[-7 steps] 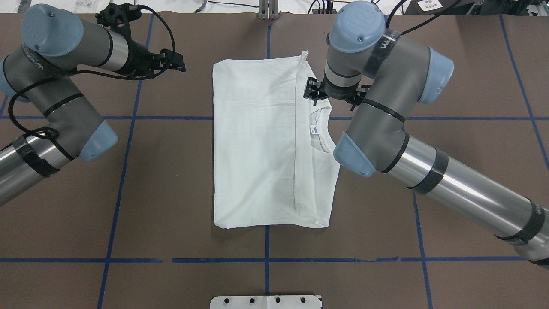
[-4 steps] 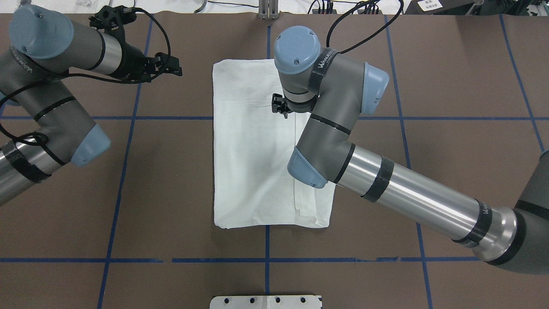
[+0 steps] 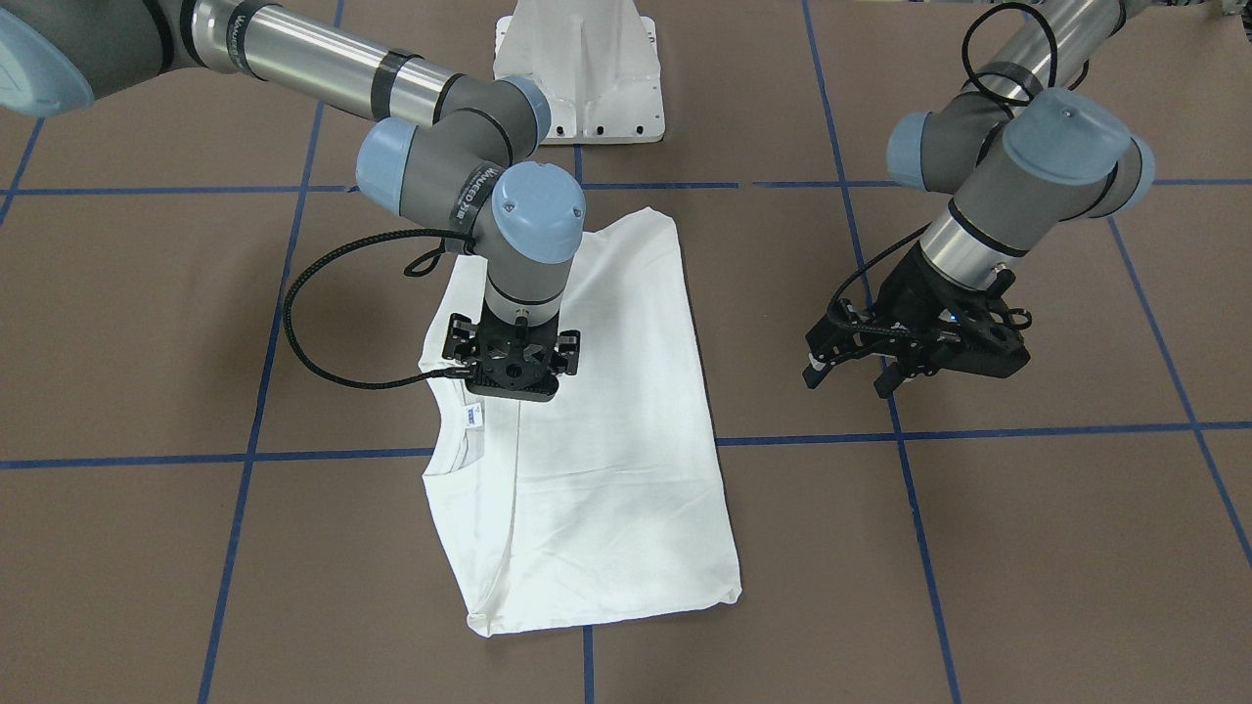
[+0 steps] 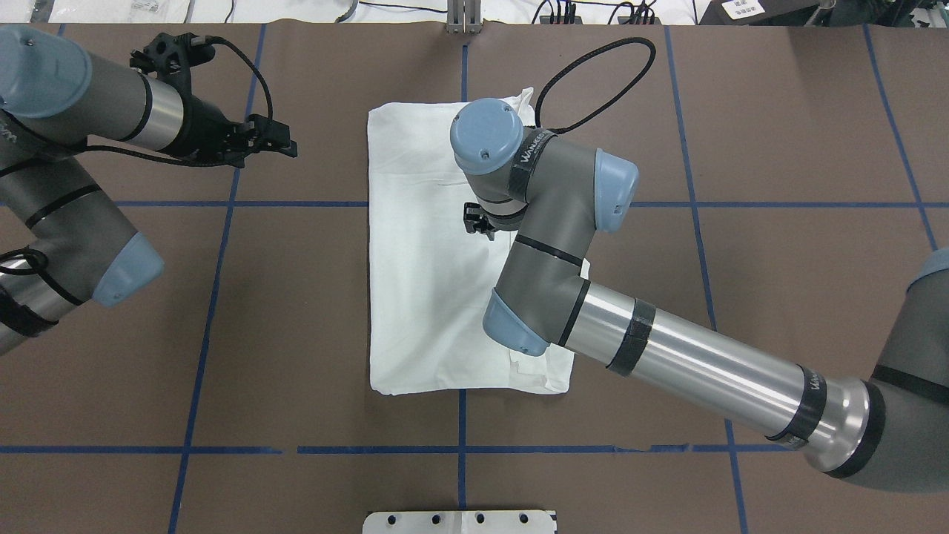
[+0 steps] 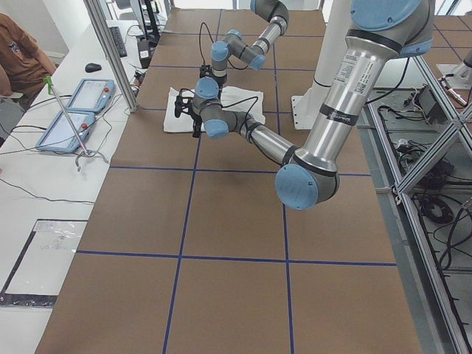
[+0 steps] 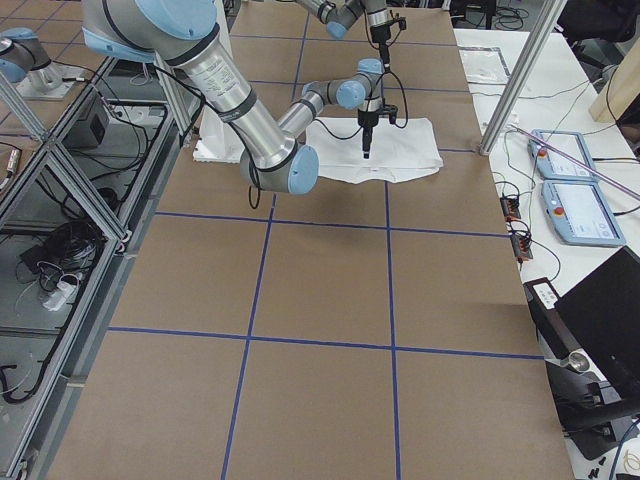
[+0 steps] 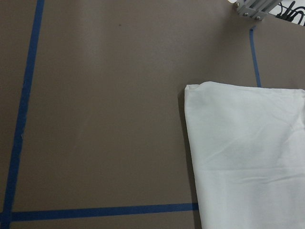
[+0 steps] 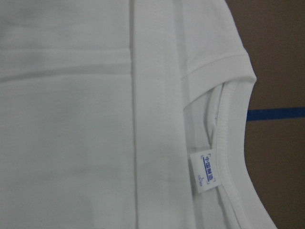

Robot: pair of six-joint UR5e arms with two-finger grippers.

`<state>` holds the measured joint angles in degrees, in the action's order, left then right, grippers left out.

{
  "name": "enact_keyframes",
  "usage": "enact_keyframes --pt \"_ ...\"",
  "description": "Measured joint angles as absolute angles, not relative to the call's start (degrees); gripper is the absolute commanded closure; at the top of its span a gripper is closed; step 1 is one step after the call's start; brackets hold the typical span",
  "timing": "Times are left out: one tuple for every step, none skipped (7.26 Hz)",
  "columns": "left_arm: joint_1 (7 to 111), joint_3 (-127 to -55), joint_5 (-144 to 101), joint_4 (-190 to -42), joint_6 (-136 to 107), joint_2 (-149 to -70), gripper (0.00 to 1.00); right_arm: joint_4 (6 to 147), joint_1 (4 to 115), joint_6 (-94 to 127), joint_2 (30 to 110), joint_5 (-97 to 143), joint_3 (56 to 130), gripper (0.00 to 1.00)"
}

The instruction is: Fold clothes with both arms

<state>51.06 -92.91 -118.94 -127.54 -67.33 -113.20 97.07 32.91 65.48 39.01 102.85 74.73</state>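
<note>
While the right gripper (image 3: 513, 376) hangs pointing straight down over the shirt (image 4: 422, 297), just beside the collar (image 8: 224, 133), its fingers are hidden under its own body. They are spread wide. Cannot tell whether they touch the cloth. The right arm (image 4: 689, 363) reaches in across the shirt's right half and covers the collar in the overhead view.

The left gripper (image 3: 849, 367) is off the cloth, well apart on the shirt's left, above bare table (image 4: 296, 334). It is tilted down, fingers spread wide, holding nothing.

The shirt is white, plain side up, and folded into a long rectangle running near to far. It lies flat at the table's centre, over the crossing of the blue tape lines (image 4: 296, 204). Its left edge is straight and clean. The right side shows layers: a folded-over panel with a long straight edge running the shirt's length. The round ribbed collar peeks out past it at the right edge. A small white label (image 8: 206, 172) with blue print sits inside the collar. A hemmed flap (image 8: 217, 67) overlaps one end of the collar. There are light creases across the far half. The far right corner (image 4: 526, 93) pokes out a little. The layers at the near right corner (image 4: 545, 378) do not line up.

The white pedestal base (image 3: 577, 68) stands near the shirt's near end, not touching.
</note>
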Motion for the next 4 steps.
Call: enact_keyframes --pt "51.1 -92.9 -119.0 -127.5 -67.3 -113.1 0.0 97.2 32.8 64.7 39.1 102.6 74.3 0.0" --pt "51.1 -92.9 -119.1 -127.5 -67.3 -113.1 0.0 97.2 32.7 64.1 39.2 102.5 73.8 0.0" --pt "50.9 -92.8 -119.1 -127.6 -67.3 -113.1 0.0 97.3 32.6 63.6 39.3 102.5 73.5 0.0" --pt "50.8 -92.6 -119.1 -127.7 -67.4 -113.1 0.0 97.3 32.6 63.1 39.4 102.5 73.3 0.0"
